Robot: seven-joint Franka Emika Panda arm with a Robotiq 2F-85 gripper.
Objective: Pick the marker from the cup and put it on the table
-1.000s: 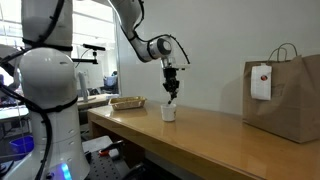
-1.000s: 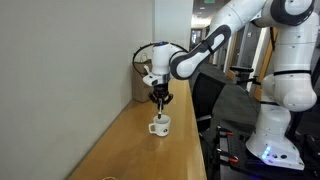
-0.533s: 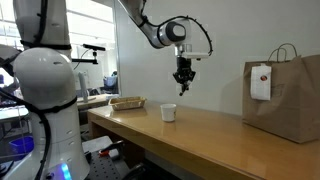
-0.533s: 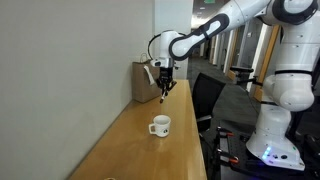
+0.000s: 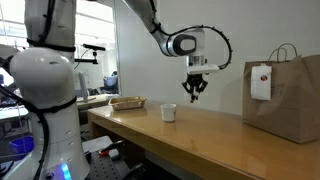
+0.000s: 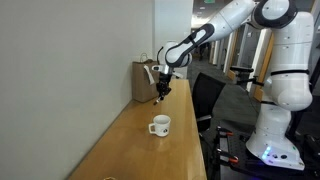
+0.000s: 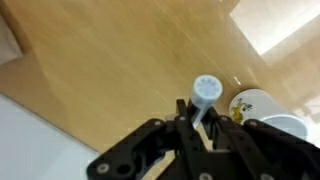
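A long light-brown wooden tabletop ran along a plain pale wall in an office-like room. A brown paper bag stood toward one end, and the small white cup sat on the bare wood well apart from it. The gripper hung above the tabletop between cup and bag, fingers clamped on the marker. In the wrist view the marker's pale capped end stuck out beyond them, clear of the cup.

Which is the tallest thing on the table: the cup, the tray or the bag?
The brown paper bag; it stands far taller than the small white cup and the shallow tan tray.
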